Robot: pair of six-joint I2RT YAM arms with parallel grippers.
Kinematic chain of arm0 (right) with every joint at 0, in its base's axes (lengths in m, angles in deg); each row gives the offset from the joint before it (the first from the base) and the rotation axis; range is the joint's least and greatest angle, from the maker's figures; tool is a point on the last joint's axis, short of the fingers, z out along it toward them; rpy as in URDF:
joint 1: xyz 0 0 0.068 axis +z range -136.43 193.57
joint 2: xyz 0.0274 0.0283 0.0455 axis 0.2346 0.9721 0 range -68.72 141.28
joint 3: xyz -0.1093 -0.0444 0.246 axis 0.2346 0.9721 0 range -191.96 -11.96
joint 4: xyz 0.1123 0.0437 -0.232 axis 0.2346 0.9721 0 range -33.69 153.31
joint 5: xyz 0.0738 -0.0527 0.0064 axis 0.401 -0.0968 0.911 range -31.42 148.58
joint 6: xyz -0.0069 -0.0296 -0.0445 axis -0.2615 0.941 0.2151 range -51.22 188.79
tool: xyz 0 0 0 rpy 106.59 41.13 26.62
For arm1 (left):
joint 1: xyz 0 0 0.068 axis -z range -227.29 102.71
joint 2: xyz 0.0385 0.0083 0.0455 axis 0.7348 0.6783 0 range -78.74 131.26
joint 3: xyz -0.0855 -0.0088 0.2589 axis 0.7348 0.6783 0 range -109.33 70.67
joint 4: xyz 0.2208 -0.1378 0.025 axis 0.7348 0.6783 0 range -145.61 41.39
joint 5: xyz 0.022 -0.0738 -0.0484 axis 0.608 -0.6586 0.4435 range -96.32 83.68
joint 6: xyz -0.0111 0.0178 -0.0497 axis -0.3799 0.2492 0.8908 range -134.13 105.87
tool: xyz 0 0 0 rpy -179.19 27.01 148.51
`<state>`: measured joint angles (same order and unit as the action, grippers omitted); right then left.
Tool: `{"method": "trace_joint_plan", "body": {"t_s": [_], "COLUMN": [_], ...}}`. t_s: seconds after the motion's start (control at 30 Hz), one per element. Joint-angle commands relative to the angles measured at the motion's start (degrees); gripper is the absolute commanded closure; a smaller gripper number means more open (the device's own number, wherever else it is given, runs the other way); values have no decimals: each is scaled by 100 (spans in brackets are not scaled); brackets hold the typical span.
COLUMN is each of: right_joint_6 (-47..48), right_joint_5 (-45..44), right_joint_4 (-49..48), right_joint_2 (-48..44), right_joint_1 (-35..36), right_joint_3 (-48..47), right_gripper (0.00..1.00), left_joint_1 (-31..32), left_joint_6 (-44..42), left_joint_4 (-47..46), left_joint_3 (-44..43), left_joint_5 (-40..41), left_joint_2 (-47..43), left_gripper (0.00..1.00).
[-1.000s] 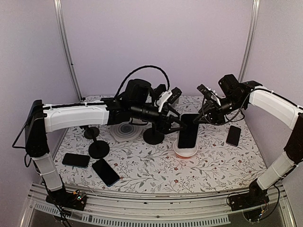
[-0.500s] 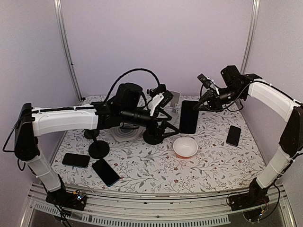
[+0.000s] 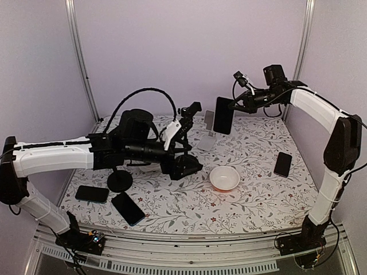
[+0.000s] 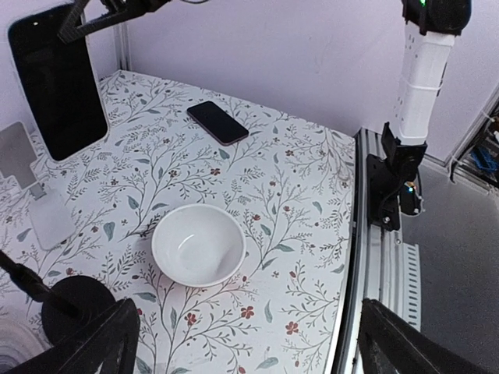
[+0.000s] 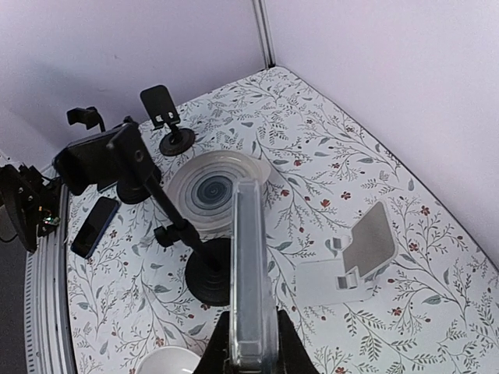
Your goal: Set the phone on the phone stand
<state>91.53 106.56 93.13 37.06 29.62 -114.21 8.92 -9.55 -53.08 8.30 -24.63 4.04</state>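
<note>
From above, we see the phone (image 3: 223,114) held upright in the air by the right pincer (image 3: 235,105), which is clamped on its edge. It hangs near the silver stand (image 3: 205,138) at the back. A second ago it was in the air between the two pincers. Since then it has been let go by the left pincer and carried rearward, while the left arm (image 3: 69,154) has drawn away to the left. We judge the pick done and the placing under way.

In the left wrist view, the left pincer (image 4: 248,343) is spread wide and holds nothing. The bowl lies empty ahead, and the phone hangs above the silver stand at far left, not touching it.

In the right wrist view, we look down the phone's thin edge. The silver stand sits on the tabletop (image 5: 327,132) off to the right, below the phone. We think the phone must move across and come down onto its ledge.
</note>
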Motion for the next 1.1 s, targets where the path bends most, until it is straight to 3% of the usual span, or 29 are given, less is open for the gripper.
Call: {"method": "trace_joint_plan", "body": {"t_s": [0.0, 0.17, 0.3, 0.43, 1.07], "right_joint_6": [-317, -423, -493, -538, -613], "right_joint_5": [-123, -33, -37, -77, -313], "right_joint_4": [-602, -845, -931, -972, -1291], "right_joint_2": [387, 848, 1185, 1465, 2340], "right_joint_1": [5, 6, 3, 8, 47], "right_joint_3": [-669, -1144, -1440, -1646, -2198], "right_gripper": [100, 100, 100, 100, 100], "left_joint_1": [44, 33, 30, 17, 9], "left_joint_6": [122, 180, 531, 706, 830], "left_joint_4": [27, 95, 139, -119, -507], "left_joint_3": [204, 305, 336, 514, 851], "left_joint_5": [595, 919, 2066, 2510, 2656], "left_joint_2": [-288, -378, -459, -600, -841], "left_gripper": [1, 1, 1, 1, 1]}}
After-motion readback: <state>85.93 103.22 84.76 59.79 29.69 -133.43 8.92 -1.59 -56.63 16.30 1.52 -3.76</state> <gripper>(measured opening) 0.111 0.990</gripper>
